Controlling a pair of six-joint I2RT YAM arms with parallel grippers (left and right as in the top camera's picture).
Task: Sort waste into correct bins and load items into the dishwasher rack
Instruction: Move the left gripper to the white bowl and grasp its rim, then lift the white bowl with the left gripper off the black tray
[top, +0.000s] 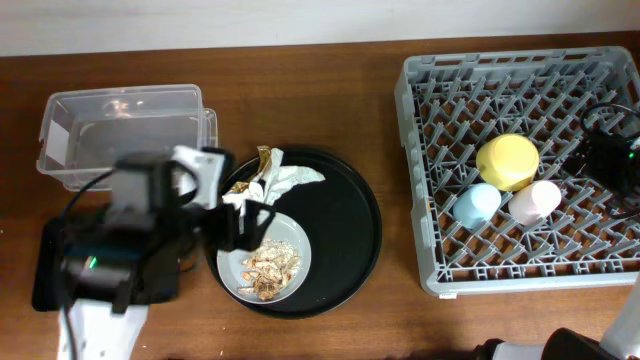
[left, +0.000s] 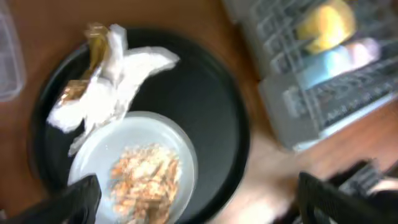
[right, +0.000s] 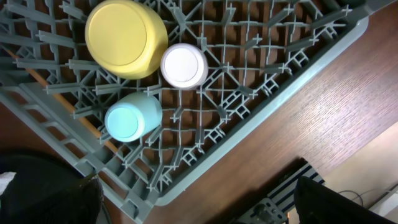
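A grey plate (top: 299, 247) with brownish food scraps (top: 270, 268) sits on the round black tray (top: 340, 225). Crumpled white napkins (top: 283, 181) with a gold-brown wrapper (top: 265, 159) lie beside it. My left gripper (top: 245, 225) hovers open over the plate's back-left rim. The blurred left wrist view shows the plate (left: 118, 138), scraps (left: 146, 180), napkins (left: 118, 87) and open jaws (left: 199, 208). The yellow bowl (top: 507, 160), blue cup (top: 477, 203) and pink cup (top: 535, 200) stand upside down in the dishwasher rack (top: 430, 150). My right gripper (top: 598, 152) is open and empty over the rack's right side.
A clear plastic tub (top: 120, 135) stands at the back left. A shallow black tray (top: 45, 265) lies at the front left, partly under my left arm. The right wrist view shows the bowl (right: 126, 37), both cups and the rack's corner (right: 161, 196) over the wooden table.
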